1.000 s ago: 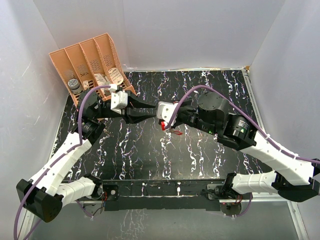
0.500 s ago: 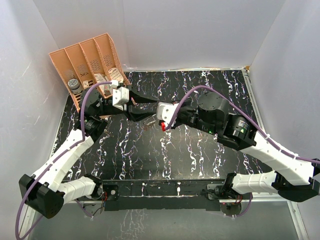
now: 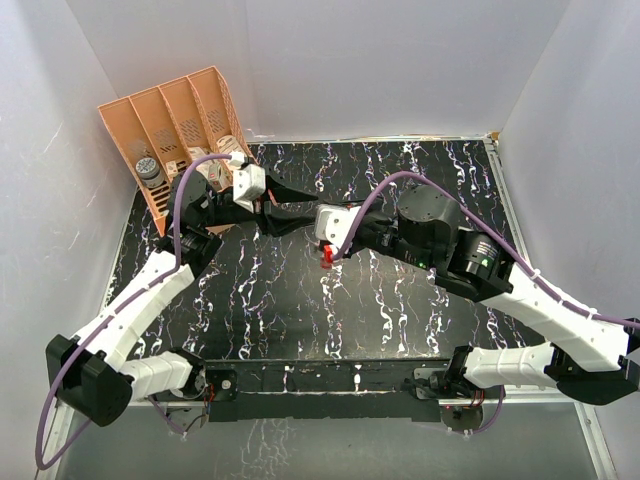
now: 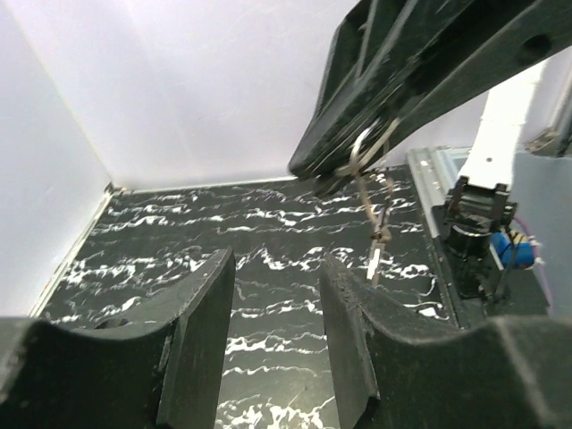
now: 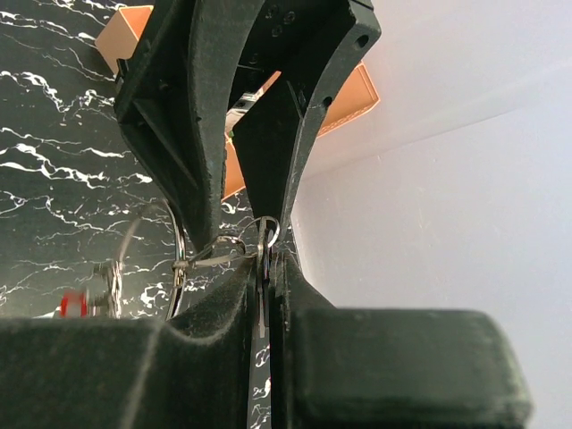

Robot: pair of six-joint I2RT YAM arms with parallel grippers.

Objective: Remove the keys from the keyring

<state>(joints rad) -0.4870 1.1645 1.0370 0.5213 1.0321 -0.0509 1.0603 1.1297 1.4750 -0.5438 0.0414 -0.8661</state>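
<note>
My right tool pinched shut on the keyring, a thin silvery wire loop held above the bench, slim grey keys dangling beneath, red-headed key hanging too, my left tool half spread, empty, just beside.

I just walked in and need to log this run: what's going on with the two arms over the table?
The right end effector is shut on the keyring, holding it up above the black marbled table. The keys dangle from it, the red key among them. The left end effector faces it at close range, open and gripping nothing. No key looks freed yet.
</note>
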